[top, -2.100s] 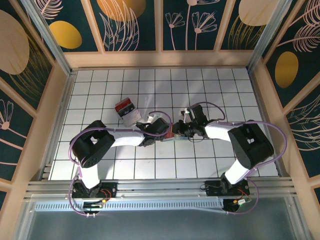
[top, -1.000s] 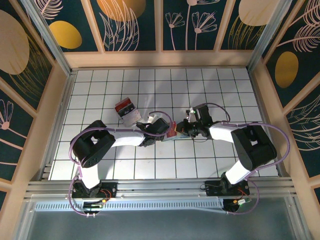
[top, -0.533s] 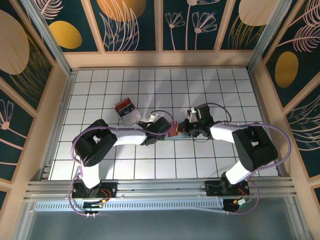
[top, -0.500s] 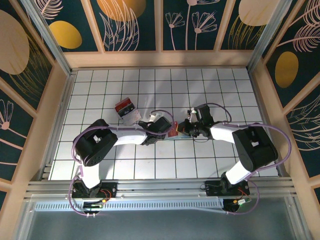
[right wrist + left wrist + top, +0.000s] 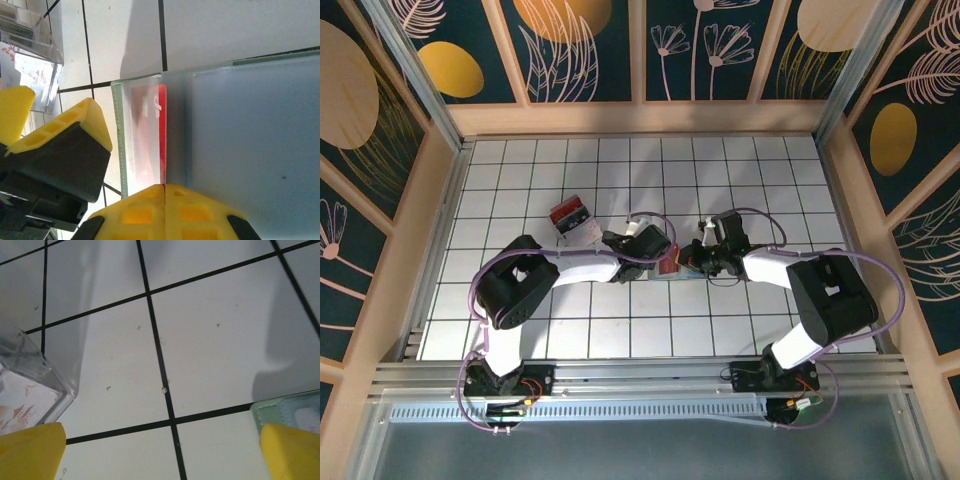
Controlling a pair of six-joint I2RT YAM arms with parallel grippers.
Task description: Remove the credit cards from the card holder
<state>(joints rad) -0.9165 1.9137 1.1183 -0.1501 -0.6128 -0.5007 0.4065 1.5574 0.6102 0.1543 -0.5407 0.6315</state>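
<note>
Right gripper (image 5: 165,192) pinched tight on card holder (image 5: 240,125) edge — red credit card (image 5: 161,130) just ahead. Left gripper (image 5: 160,452) spread wide, empty.

The card holder (image 5: 240,125) is cut off by the frame edge beyond the right hand (image 5: 165,190), and the credit card (image 5: 161,130) inside it is blurred behind milky plastic. Beside the left hand (image 5: 161,450), the clear box (image 5: 30,385) is cropped and its contents cannot be read.
</note>
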